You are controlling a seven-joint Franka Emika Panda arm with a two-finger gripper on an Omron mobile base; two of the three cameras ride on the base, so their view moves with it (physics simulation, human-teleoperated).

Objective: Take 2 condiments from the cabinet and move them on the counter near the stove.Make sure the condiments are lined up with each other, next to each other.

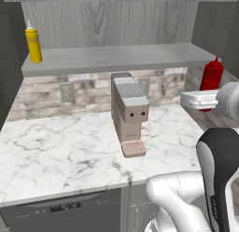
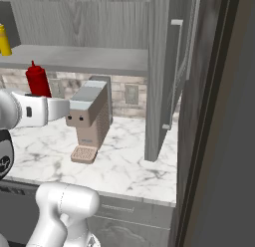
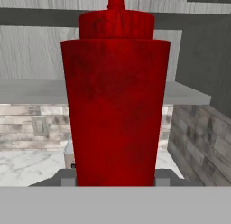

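Progress: one bottle in hand, neither on the counter yet.
Left to right: yellow bottle (image 1: 33, 42) stands at the far left of the cabinet shelf (image 1: 116, 58), untouched. Counter (image 1: 60, 151) carries only a coffee machine (image 1: 129, 112). Gripper (image 3: 115, 179) pinches the red bottle (image 1: 211, 79) upright, in the air right of the machine, just off the shelf's right end. Remaining: place red by the stove, fetch yellow, line them up.

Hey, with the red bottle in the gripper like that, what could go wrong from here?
The red bottle is held low on its body by the gripper, so it might tip in a fast swing. The coffee machine stands close beside the arm's path and could get knocked. The yellow bottle waits at the shelf's far end, a long reach.
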